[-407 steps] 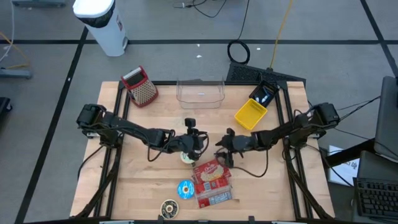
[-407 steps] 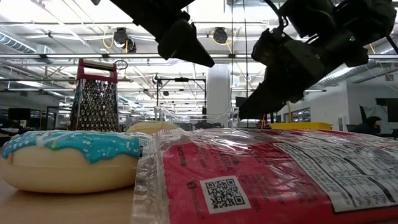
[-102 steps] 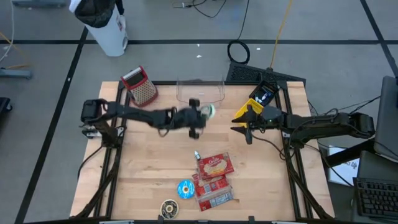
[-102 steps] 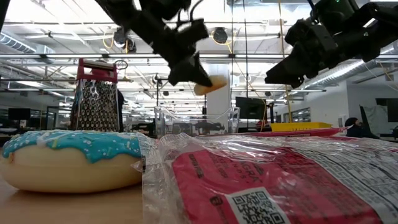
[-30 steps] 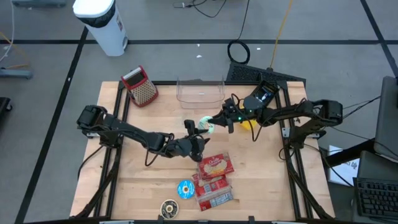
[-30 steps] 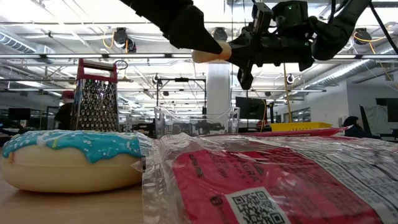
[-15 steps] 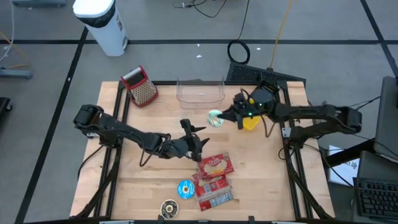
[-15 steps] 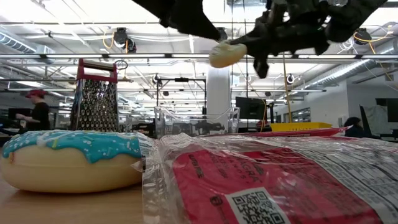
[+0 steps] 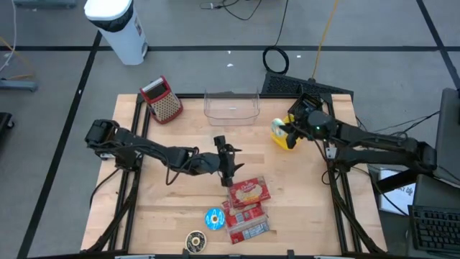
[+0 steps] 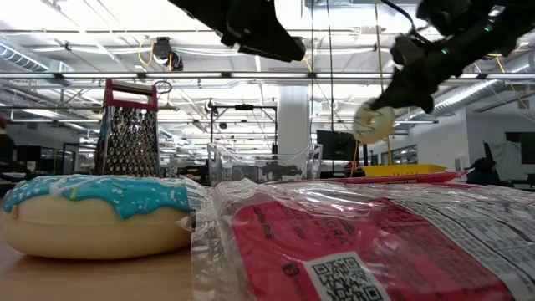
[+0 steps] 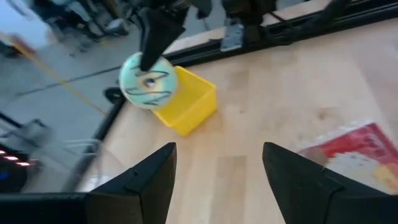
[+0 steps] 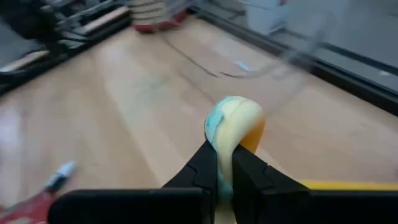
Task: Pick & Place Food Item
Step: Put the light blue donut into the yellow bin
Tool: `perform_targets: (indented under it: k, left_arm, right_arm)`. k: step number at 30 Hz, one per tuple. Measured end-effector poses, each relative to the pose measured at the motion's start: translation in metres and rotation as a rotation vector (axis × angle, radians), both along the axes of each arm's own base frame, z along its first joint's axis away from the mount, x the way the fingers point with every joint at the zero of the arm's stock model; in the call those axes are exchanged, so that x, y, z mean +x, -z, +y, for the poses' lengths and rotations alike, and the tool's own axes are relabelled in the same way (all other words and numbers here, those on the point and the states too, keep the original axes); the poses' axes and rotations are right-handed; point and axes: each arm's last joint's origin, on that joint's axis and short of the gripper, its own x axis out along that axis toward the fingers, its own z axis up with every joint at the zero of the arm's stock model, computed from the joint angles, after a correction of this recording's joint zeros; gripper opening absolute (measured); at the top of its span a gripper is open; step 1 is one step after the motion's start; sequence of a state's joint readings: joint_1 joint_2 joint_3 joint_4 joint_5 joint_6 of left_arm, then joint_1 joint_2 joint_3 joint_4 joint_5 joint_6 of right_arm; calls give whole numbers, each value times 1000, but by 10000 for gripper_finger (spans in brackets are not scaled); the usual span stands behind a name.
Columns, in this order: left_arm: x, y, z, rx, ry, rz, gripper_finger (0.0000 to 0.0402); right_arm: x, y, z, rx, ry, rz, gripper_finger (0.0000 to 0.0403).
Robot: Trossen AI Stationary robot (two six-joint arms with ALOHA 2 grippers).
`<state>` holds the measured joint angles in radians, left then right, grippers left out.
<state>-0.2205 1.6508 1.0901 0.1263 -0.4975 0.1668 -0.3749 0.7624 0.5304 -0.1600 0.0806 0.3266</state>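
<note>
A mint-green frosted donut (image 9: 277,129) hangs over the yellow bin (image 9: 292,141) at the table's far right, with my right gripper (image 9: 285,129) shut on it. The low view shows the donut (image 10: 372,124) in the air below that gripper (image 10: 391,107). The left wrist view sees it (image 11: 148,81) just above the bin (image 11: 188,107). My left gripper (image 9: 228,160) stands open above the table's middle, near the red packets, with nothing between its fingers (image 11: 134,183). My right gripper pinches the donut's rim (image 12: 229,146) between its two fingers (image 12: 204,167). The fingers come from the table's right side, slanting a little downward. The donut stands on edge beyond the fingertips, lifted clear above the yellow bin.
Red snack packets (image 9: 248,194), a blue-frosted donut (image 9: 214,218) and a dark donut (image 9: 195,241) lie at the near middle. A clear container (image 9: 231,106) and a red-handled grater (image 9: 163,99) stand at the far edge. Bare wood lies between them.
My right gripper has carried the donut from the table's middle toward the right edge, and it now hangs over the yellow bin, lower than before. The gripper stays shut on it. My left gripper has kept to the middle and rolled a little.
</note>
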Motion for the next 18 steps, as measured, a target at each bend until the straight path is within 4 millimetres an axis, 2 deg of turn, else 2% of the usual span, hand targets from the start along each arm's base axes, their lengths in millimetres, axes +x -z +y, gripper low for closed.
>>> perform_targets:
  k: [8, 12, 18]
  left_arm:
    - [1, 3, 11, -91, -11, 16, 241]
    - [2, 3, 14, -105, -25, 11, 241]
    - [2, 2, 14, -108, -27, -4, 241]
  right_arm:
    - [-28, 43, 3, 2, 132, -8, 13]
    - [-33, 63, 4, 26, 147, -49, 13]
    - [-36, 81, 6, 38, 156, -79, 14]
